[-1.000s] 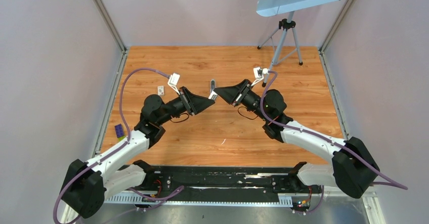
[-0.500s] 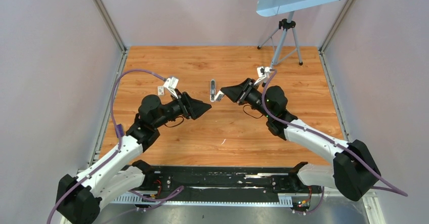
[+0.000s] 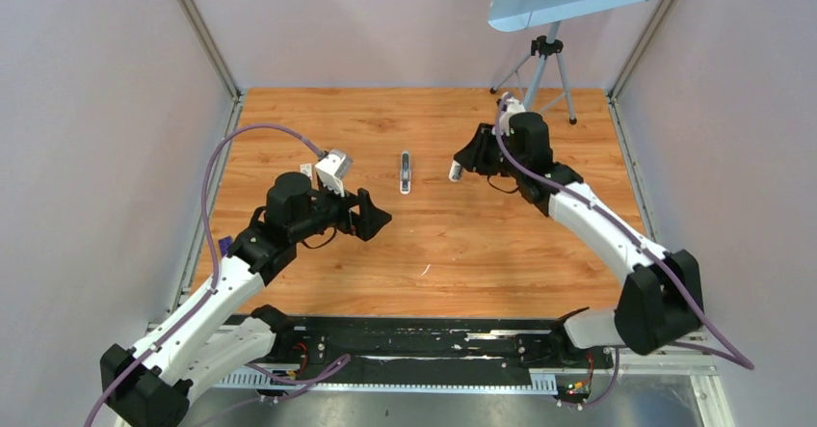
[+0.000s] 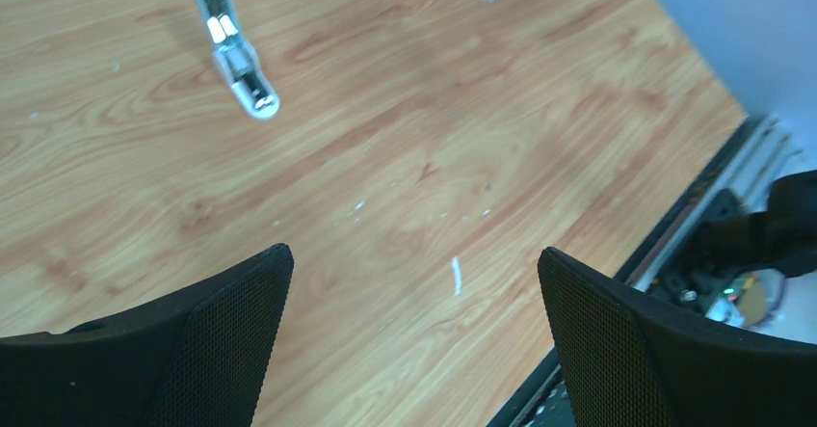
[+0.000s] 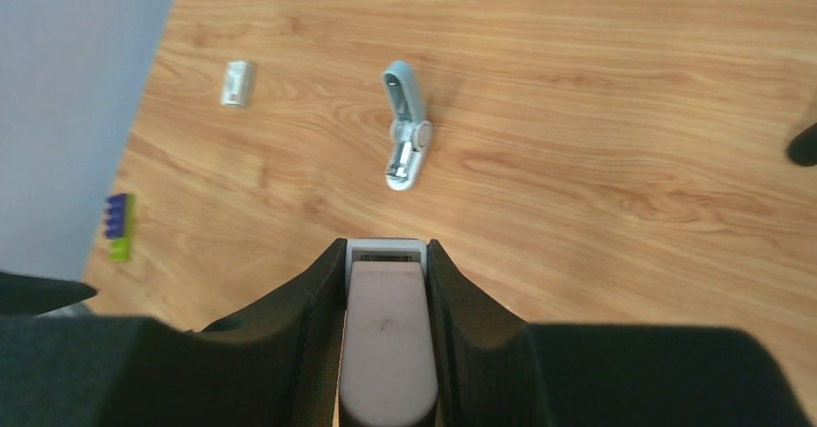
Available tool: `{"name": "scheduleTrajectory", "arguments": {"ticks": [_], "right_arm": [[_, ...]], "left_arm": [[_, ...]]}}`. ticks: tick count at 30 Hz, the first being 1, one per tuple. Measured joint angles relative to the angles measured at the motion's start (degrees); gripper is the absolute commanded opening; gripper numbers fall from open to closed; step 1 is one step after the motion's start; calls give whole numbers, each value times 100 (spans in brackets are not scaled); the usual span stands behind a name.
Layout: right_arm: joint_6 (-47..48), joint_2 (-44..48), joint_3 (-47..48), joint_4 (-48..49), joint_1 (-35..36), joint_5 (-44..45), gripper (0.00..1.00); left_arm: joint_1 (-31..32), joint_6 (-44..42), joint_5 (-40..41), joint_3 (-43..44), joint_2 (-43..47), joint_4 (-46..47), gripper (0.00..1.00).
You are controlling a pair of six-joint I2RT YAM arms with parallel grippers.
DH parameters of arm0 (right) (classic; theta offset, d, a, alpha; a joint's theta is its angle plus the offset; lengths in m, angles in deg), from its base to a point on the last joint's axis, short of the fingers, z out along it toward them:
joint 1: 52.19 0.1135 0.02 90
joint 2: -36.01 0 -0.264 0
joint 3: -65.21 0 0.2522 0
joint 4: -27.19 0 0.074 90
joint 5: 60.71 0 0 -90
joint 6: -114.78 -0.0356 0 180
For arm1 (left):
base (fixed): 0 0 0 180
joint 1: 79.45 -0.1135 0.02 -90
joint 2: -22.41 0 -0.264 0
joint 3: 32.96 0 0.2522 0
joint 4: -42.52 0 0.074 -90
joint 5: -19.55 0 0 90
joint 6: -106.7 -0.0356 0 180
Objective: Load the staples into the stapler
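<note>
gripping a pinkish piece, right claw; stapler too small for legible lettering

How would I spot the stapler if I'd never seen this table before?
Find the middle of the wooden table, between the left gripper and the right gripper. The stapler lies there alone on the wood, touching nothing else. It is long, slim and pale blue-grey with shiny metal inside, unlike the stubby white box off to its left.
</note>
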Motion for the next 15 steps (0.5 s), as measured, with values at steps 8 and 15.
{"name": "scheduleTrajectory", "arguments": {"ticks": [8,15], "right_arm": [[1248,-1884,2015,-2107,-26,238,15],[1620,-2994,2946,-3097,-26,673,15]], "left_arm": [[0,-629,586,2,4,-804,100],[0,-822,728,2,28,-1062,100]]}}
